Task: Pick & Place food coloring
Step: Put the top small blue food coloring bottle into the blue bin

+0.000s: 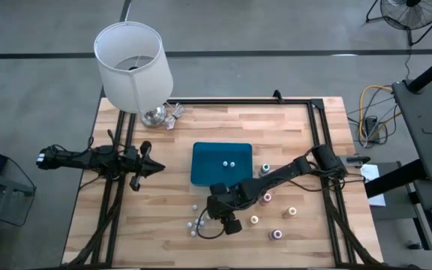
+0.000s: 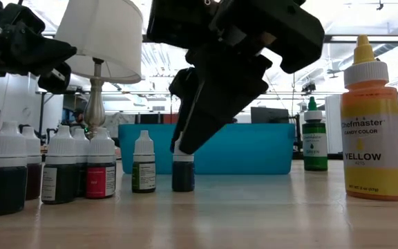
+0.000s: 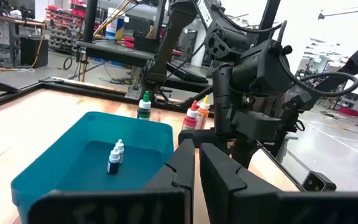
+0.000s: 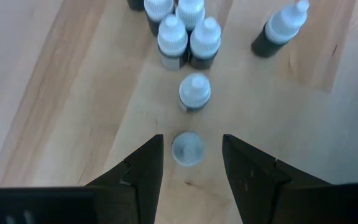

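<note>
A white-shaded lamp (image 1: 131, 66) on a silver base stands at the far left corner of the wooden worktop (image 1: 201, 127), with a bundled clear cord (image 1: 173, 114) just beside its foot. A black frame (image 1: 317, 120) runs along the worktop's edges. Off the right side, a fan (image 1: 409, 13) and coiled yellow cables (image 1: 372, 112) sit on the grey floor.

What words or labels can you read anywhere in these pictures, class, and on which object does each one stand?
"Chefmaster", "CANDY COLOR", "YELLOW": on the yellow bottle in the low view.
Small print under "YELLOW": too small to read.
Label on the green bottle: too small to read.
Labels on the small white-capped bottles: blurred, unreadable.
</note>
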`<action>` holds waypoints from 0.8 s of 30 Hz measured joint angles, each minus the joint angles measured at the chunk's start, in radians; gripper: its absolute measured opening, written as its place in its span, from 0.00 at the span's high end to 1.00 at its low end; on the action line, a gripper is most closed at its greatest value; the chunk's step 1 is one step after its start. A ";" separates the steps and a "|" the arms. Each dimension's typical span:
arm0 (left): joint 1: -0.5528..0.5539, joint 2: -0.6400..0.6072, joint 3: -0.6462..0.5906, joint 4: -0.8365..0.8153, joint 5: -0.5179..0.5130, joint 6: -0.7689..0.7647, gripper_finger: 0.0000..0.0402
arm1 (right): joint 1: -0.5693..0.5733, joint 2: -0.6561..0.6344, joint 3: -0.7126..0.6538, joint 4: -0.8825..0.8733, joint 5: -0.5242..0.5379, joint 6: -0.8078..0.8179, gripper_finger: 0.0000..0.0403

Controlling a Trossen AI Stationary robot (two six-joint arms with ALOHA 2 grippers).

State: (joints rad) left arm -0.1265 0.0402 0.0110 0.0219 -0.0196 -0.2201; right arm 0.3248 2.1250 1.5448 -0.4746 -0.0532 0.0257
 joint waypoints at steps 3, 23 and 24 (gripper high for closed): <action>0.000 0.000 0.000 0.000 0.000 0.000 1.00 | 0.000 -0.001 0.001 0.011 0.000 -0.003 0.61; 0.000 0.000 0.000 0.000 0.000 0.000 1.00 | 0.011 0.004 -0.005 0.017 -0.009 0.035 0.80; 0.000 0.000 0.000 0.000 0.000 0.000 1.00 | 0.011 0.004 -0.005 0.018 -0.007 0.040 0.82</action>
State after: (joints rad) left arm -0.1264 0.0401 0.0113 0.0219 -0.0196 -0.2203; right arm 0.3359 2.1292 1.5402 -0.4568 -0.0601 0.0653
